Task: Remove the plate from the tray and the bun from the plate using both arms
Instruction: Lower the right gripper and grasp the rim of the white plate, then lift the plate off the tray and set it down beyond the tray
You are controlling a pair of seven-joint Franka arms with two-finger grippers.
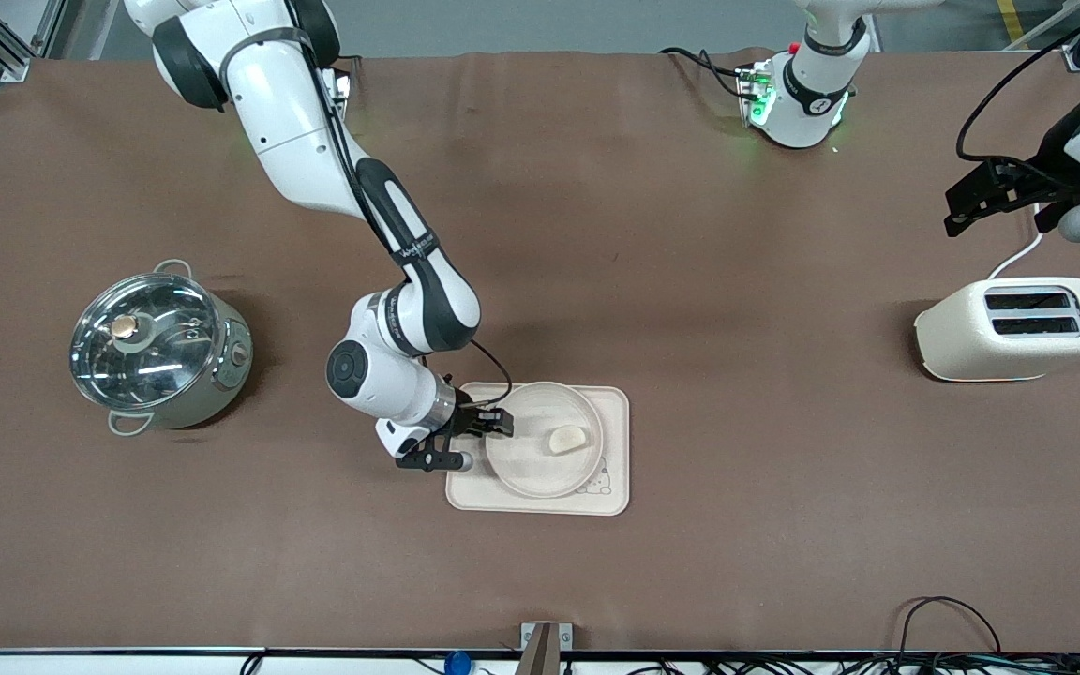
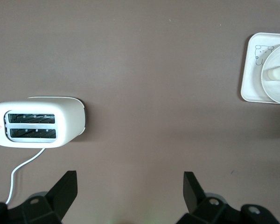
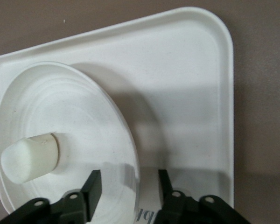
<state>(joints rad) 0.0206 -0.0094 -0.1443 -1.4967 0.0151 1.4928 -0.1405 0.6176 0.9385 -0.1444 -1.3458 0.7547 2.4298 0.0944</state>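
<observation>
The round cream plate lies on the rectangular tray, and the pale bun lies in the plate. My right gripper is low at the plate's rim on the side toward the right arm's end of the table. In the right wrist view it is open, one finger over the plate, the other over the tray, and the bun is apart from it. My left gripper is open and empty, raised over the table by the toaster; it waits.
A steel pot with a glass lid stands toward the right arm's end of the table. The left wrist view shows the toaster with its white cord, and the tray with the plate farther off.
</observation>
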